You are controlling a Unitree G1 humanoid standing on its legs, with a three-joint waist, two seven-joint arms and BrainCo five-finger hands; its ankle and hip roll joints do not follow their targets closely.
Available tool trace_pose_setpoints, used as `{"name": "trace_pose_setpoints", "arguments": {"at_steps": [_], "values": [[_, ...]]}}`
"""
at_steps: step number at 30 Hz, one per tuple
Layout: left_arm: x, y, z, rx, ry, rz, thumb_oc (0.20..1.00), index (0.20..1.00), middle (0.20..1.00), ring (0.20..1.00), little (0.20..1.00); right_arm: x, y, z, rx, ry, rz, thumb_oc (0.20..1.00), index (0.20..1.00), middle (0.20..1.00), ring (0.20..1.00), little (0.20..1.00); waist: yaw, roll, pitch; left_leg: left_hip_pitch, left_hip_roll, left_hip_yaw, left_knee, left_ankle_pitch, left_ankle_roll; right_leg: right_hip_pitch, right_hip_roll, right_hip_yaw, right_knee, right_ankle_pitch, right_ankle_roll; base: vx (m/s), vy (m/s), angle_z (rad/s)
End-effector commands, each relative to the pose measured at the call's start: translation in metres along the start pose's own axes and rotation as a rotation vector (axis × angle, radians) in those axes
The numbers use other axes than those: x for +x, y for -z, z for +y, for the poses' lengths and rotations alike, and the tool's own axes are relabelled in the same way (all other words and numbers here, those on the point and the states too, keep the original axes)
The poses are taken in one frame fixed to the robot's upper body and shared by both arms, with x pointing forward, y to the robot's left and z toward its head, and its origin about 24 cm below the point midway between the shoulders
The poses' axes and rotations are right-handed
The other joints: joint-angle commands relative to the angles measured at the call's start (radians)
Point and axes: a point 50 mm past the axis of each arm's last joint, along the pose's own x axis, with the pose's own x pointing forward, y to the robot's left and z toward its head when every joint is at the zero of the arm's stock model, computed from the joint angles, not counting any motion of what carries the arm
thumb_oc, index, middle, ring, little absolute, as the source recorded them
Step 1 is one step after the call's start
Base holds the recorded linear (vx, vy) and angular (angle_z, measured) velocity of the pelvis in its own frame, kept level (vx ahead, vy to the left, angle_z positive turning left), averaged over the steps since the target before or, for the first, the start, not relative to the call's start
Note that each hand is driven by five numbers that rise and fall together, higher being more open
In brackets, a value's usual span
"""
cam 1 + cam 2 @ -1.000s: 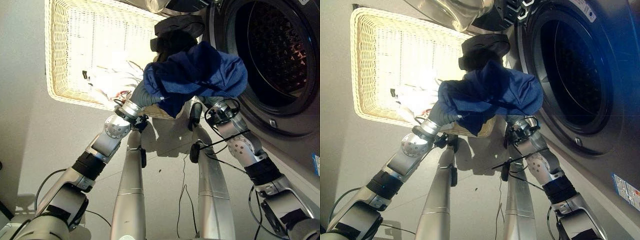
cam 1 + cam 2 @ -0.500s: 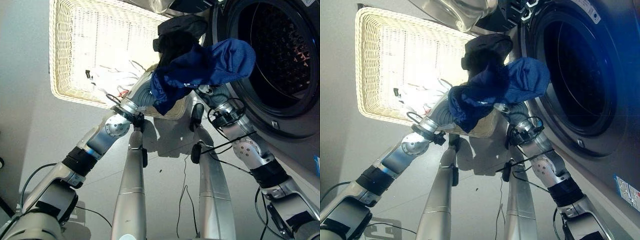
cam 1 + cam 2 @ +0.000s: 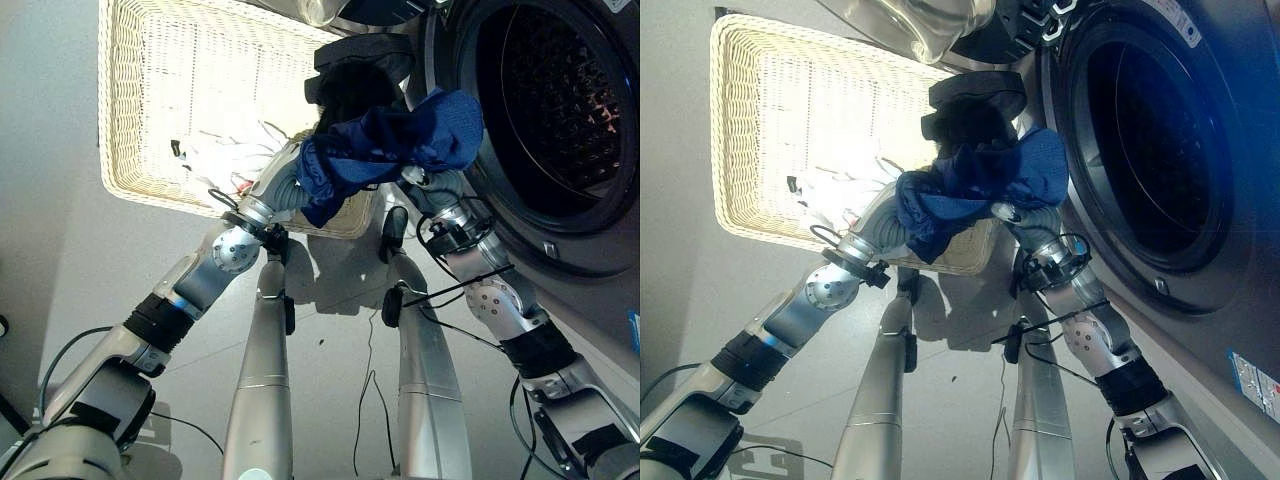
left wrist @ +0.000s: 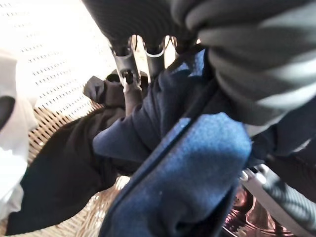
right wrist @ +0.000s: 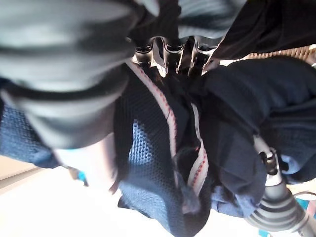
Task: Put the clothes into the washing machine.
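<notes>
A blue garment [image 3: 400, 140] hangs bunched between both arms, just in front of the washing machine's round drum opening [image 3: 560, 90]. My left hand [image 4: 127, 79] is curled into one side of it. My right hand [image 5: 168, 52] is sunk into its folds, where a red and white trim shows. In the eye views the cloth covers both hands. A black garment [image 3: 355, 65] lies draped over the wicker basket's corner nearest the machine, right behind the blue one. White clothes [image 3: 225, 160] lie inside the basket.
The cream wicker basket [image 3: 120, 150] stands on the grey floor left of the machine. The machine's open glass door [image 3: 920, 25] juts out above the basket's far edge. The dark machine front [image 3: 1200, 300] fills the right side.
The blue garment rose from a wide spread towards the drum opening, then bunched tighter and drew back slightly. Both arms moved with it.
</notes>
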Motion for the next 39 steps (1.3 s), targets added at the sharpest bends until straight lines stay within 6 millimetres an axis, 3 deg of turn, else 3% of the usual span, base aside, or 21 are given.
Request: {"name": "trace_pose_setpoints", "arguments": {"at_steps": [1, 7, 19, 20, 21, 22, 23, 26, 32, 39], "values": [[0.007, -0.033, -0.002, -0.003, 0.021, -0.16, 0.2, 0.2, 0.2, 0.2, 0.2, 0.003, -0.018, 0.033, 0.024, -0.187, -0.089, 0.2, 0.2, 0.2, 0.2, 0.2, -0.043, 0.078, -0.019, -0.002, -0.131, 0.017, -0.018, 0.032, 0.123, 0.068, 0.07, -0.116, -0.046, 0.026, 0.079, 0.0, 0.0, 0.0], [0.012, -0.043, -0.005, 0.004, 0.076, -0.218, 0.2, 0.2, 0.2, 0.2, 0.2, 0.007, -0.013, 0.036, 0.047, -0.205, -0.066, 0.2, 0.2, 0.2, 0.2, 0.2, -0.045, 0.078, -0.019, 0.004, -0.132, 0.021, -0.025, 0.037, 0.122, 0.072, 0.073, -0.116, -0.052, 0.032, 0.08, 0.0, 0.0, 0.0], [0.015, -0.049, -0.001, -0.035, -0.032, -0.241, 0.206, 0.206, 0.206, 0.206, 0.206, 0.01, -0.006, 0.041, 0.076, -0.215, -0.037, 0.2, 0.2, 0.2, 0.2, 0.2, -0.04, 0.078, -0.019, 0.004, -0.134, 0.019, -0.029, 0.042, 0.121, 0.072, 0.072, -0.119, -0.054, 0.035, 0.08, 0.0, 0.0, 0.0], [0.014, -0.049, 0.0, -0.048, -0.063, -0.243, 0.429, 0.429, 0.429, 0.429, 0.429, 0.01, -0.005, 0.042, 0.092, -0.214, -0.037, 0.2, 0.2, 0.2, 0.2, 0.2, -0.037, 0.078, -0.019, 0.003, -0.134, 0.017, -0.03, 0.043, 0.122, 0.072, 0.071, -0.119, -0.055, 0.035, 0.08, 0.0, 0.0, 0.0], [0.014, -0.049, 0.0, -0.051, -0.074, -0.243, 0.526, 0.526, 0.526, 0.526, 0.526, 0.01, -0.005, 0.042, 0.097, -0.215, -0.036, 0.2, 0.2, 0.2, 0.2, 0.2, -0.037, 0.078, -0.019, 0.003, -0.135, 0.016, -0.03, 0.043, 0.122, 0.072, 0.071, -0.119, -0.054, 0.034, 0.08, 0.0, 0.0, 0.0], [0.013, -0.048, 0.001, -0.074, -0.116, -0.235, 0.865, 0.865, 0.865, 0.865, 0.865, 0.01, -0.002, 0.042, 0.123, -0.211, -0.033, 0.2, 0.2, 0.2, 0.2, 0.2, -0.036, 0.078, -0.019, 0.002, -0.136, 0.015, -0.029, 0.042, 0.122, 0.071, 0.071, -0.12, -0.053, 0.034, 0.079, 0.0, 0.0, 0.0], [0.012, -0.046, 0.002, -0.097, -0.148, -0.223, 1.0, 1.0, 1.0, 1.0, 1.0, 0.01, -0.001, 0.042, 0.139, -0.205, -0.032, 0.2, 0.2, 0.2, 0.2, 0.2, -0.034, 0.078, -0.019, 0.002, -0.137, 0.013, -0.027, 0.042, 0.122, 0.071, 0.071, -0.12, -0.052, 0.034, 0.079, 0.0, 0.0, 0.0], [0.01, -0.043, 0.005, -0.128, -0.241, -0.205, 1.0, 1.0, 1.0, 1.0, 1.0, 0.011, 0.002, 0.043, 0.173, -0.197, -0.029, 0.2, 0.2, 0.2, 0.2, 0.2, -0.031, 0.078, -0.019, 0.001, -0.138, 0.011, -0.026, 0.041, 0.123, 0.07, 0.07, -0.121, -0.048, 0.033, 0.078, 0.0, 0.0, 0.0], [-0.004, -0.038, 0.015, -0.235, -0.614, -0.181, 1.0, 1.0, 1.0, 1.0, 1.0, 0.012, 0.006, 0.04, 0.32, -0.156, -0.068, 0.2, 0.2, 0.2, 0.2, 0.2, -0.017, 0.076, -0.019, -0.004, -0.146, -0.001, -0.02, 0.039, 0.124, 0.068, 0.066, -0.13, -0.042, 0.027, 0.075, 0.0, -0.016, 0.0], [-0.011, -0.042, 0.018, -0.261, -0.743, -0.224, 1.0, 1.0, 1.0, 1.0, 1.0, 0.014, 0.007, 0.039, 0.415, -0.127, -0.093, 0.2, 0.2, 0.2, 0.2, 0.2, -0.01, 0.075, -0.019, -0.009, -0.149, -0.006, -0.014, 0.038, 0.124, 0.064, 0.063, -0.135, -0.034, 0.026, 0.075, 0.0, 0.0, 0.0]]}}
